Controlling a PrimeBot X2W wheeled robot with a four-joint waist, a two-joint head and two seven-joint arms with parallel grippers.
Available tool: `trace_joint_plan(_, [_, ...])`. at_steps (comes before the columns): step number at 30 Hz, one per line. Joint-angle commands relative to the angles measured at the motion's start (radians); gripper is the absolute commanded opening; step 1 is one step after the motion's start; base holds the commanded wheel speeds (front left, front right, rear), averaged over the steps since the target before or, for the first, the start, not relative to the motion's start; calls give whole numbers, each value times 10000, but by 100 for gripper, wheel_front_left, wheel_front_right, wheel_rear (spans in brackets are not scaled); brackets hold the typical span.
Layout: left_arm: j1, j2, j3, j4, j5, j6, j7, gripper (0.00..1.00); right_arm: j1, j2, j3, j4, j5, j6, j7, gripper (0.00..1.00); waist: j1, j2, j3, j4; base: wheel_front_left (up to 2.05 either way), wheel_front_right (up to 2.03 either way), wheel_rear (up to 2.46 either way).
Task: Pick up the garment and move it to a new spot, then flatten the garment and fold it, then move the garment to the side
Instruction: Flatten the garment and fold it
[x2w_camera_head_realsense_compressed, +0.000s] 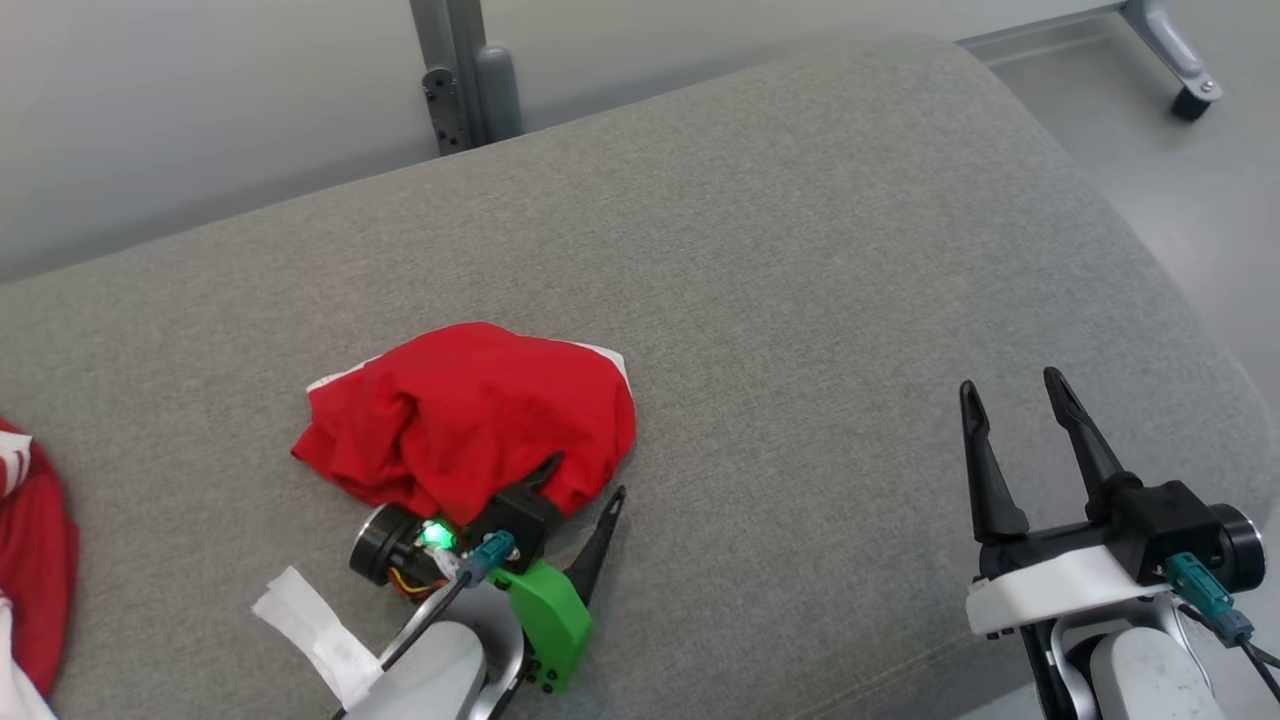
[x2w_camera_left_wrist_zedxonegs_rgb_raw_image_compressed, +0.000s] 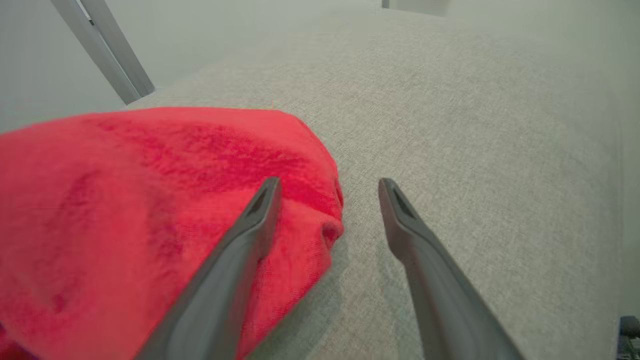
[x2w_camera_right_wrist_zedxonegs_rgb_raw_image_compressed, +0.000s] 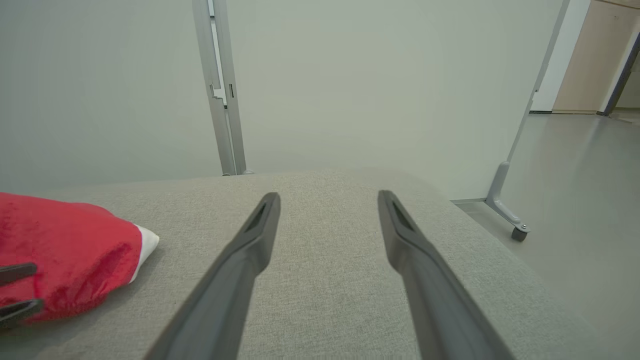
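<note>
Head view: the red garment (x2w_camera_head_realsense_compressed: 465, 415) lies crumpled on the grey cushion (x2w_camera_head_realsense_compressed: 800, 250), about midway between its back and front edges, toward the left.
Left tool (x2w_camera_head_realsense_compressed: 586, 476): open, low at the garment's front right edge, gripping nothing.
Left wrist view: one finger (x2w_camera_left_wrist_zedxonegs_rgb_raw_image_compressed: 235, 260) is over the red cloth, the other over bare cushion.
Right tool (x2w_camera_head_realsense_compressed: 1011, 382): open, empty, near the front right corner, well apart from the garment.
Left edge: another red cloth (x2w_camera_head_realsense_compressed: 35, 560).
</note>
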Motion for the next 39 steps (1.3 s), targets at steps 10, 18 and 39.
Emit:
trace_joint_plan(10, [-915,68,219,1735,-100,219,-90,0,-144,-1,-102,-36,55,-3,-33,100,0,0,223,-277,0,0,0])
trace_joint_plan(18, [-1836,-451,151,-176,-754,-192,-884,0,-91,-2,-45,21,83,-3,-31,100,0,0,22,-61,0,0,0])
trace_joint_plan(39, [-2451,-680,350,-4384,-5078,-68,-1058,0,-152,0,-21,53,274,-3,-33,100,0,0,3,-479,0,0,0])
